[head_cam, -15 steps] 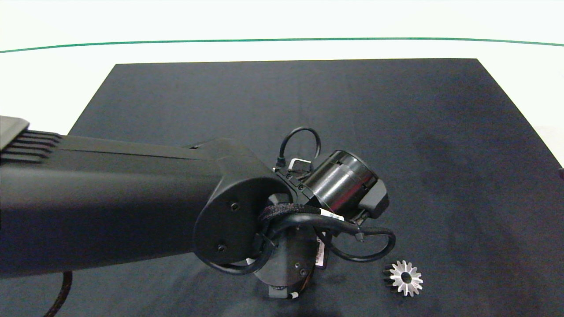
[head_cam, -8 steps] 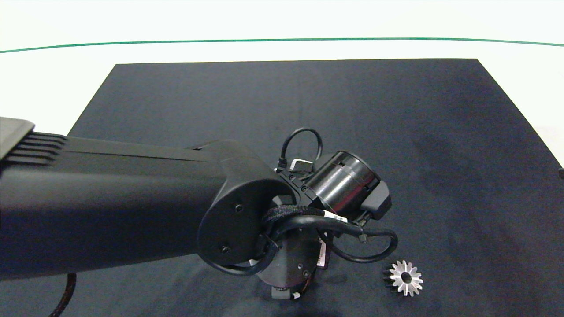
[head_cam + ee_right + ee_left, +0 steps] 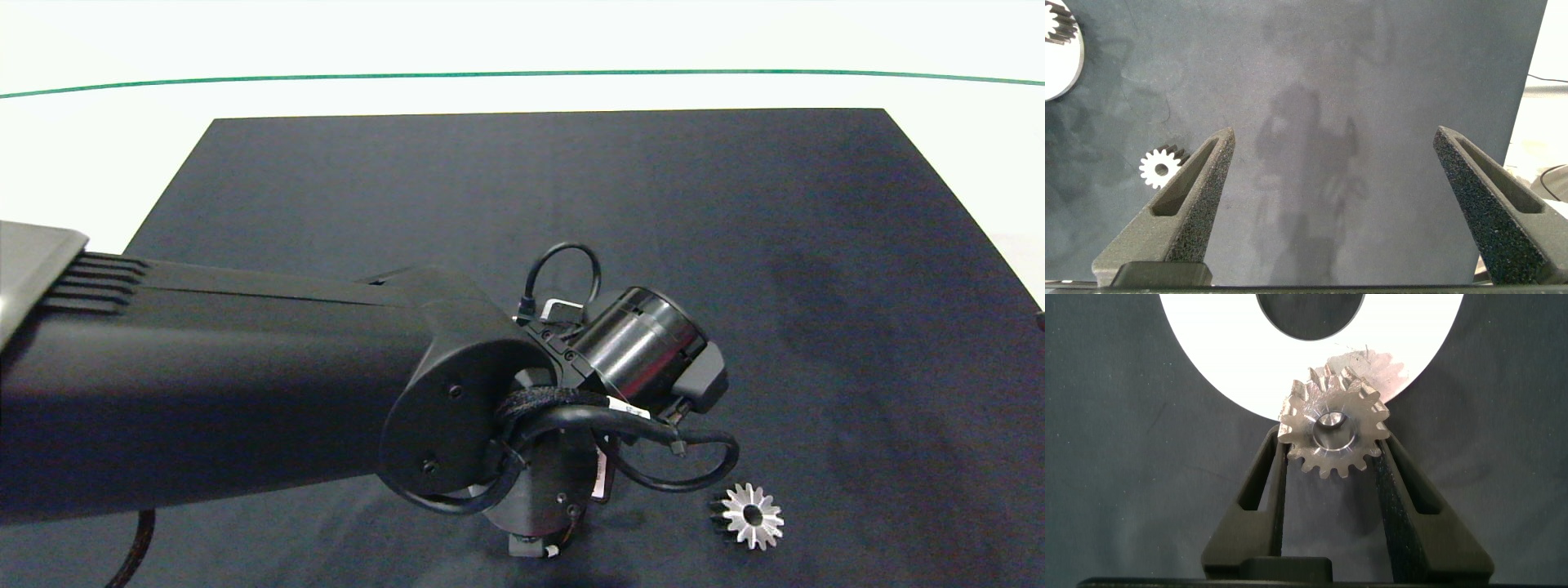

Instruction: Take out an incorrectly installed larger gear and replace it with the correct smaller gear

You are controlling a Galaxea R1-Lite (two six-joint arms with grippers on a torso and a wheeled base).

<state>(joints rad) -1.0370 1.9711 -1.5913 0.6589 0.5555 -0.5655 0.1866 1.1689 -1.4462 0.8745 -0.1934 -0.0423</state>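
Holding the smaller gear (image 3: 1333, 429) between its two fingers, the left gripper (image 3: 1333, 457) sits low over the dark mat (image 3: 571, 180), near its front edge; the arm hides the gear from the head view. The wrist view shows the gear, short blunt teeth and round centre bore, at the rim of a white ring plate (image 3: 1208, 359) with a large dark hole. Whether the gear already touches the plate cannot be told.

The larger gear (image 3: 752, 515), shiny with long pointed teeth, lies flat on the mat just beside the left wrist, clear of the plate. Judged: removal is done, installation of the replacement is in hand.

Right gripper (image 3: 1331, 204): fingers wide apart, nothing between them, hovering over bare mat.

Next move likely calls for lining up the bore with its seat, then lowering straight before letting go.
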